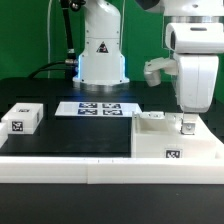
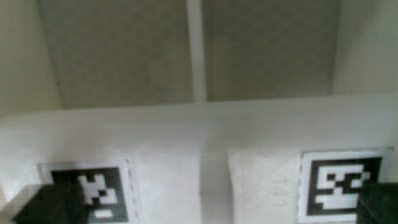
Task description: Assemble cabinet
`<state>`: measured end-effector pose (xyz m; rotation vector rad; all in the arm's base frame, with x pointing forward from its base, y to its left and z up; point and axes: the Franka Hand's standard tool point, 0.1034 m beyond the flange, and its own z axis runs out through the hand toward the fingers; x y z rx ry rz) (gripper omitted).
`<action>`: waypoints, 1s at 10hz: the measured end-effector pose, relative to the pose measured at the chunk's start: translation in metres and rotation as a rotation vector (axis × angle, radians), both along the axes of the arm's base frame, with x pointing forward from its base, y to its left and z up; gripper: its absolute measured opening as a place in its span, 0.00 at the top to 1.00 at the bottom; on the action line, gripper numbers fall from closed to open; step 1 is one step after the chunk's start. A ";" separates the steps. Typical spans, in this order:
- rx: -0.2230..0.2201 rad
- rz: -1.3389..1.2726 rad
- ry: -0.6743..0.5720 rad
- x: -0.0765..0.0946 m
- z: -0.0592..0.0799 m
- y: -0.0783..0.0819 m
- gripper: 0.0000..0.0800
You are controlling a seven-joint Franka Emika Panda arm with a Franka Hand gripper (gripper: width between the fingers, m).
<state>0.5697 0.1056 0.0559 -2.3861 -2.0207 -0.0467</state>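
Cabinet body [image 1: 175, 143]: large white plastic box, upright on the black bench [image 1: 90, 135], at the exterior view's right, near the front edge. Top open, showing recessed compartments with flat walls. One black-and-white square marker tag [image 1: 174, 154] on the face toward the camera

Small panel [image 1: 22, 119]: white, blocky, lying flat on the bench at the exterior view's left, well apart from the body. Tags on its top and on its front face

Wrist view: white cabinet surface [image 2: 196, 130] seen close and blurred, bearing two square tags side by side, apart from each other
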 end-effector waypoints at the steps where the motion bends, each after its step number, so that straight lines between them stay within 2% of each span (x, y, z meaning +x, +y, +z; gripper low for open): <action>1: 0.000 0.000 0.000 0.000 0.000 0.000 0.01; 3: -0.004 0.001 -0.001 -0.004 0.005 -0.001 0.00; 5: -0.018 0.003 -0.012 -0.020 0.027 0.000 0.00; 8: -0.044 0.022 -0.015 -0.062 0.052 -0.006 0.00; 9: -0.050 0.026 -0.009 -0.081 0.051 -0.009 0.00; 10: -0.056 0.030 0.011 -0.104 0.044 -0.013 0.00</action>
